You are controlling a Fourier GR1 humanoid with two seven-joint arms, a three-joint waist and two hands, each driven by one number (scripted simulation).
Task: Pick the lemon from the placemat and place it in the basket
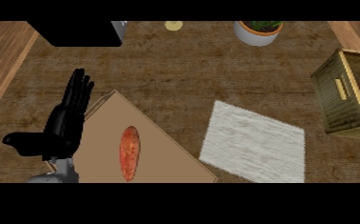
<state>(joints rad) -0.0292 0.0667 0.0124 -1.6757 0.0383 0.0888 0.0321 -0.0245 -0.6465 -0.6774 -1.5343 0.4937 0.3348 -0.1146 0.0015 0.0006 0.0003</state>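
Note:
The whitish woven placemat [255, 145] lies at the lower right of the counter, and I see nothing on it. A small pale yellow round thing [174, 25], possibly the lemon, sits at the counter's far edge. The wooden slatted basket [342, 94] stands at the right edge, partly cut off. My left hand [67, 118] rests open at the lower left, fingers straight and pointing up, thumb out to the left. It holds nothing. My right hand does not show.
A tan cutting board [158, 147] with an orange sweet potato [129, 152] lies beside my left hand. A black box [74, 33] stands at the far left, and a potted plant [259, 31] at the far right.

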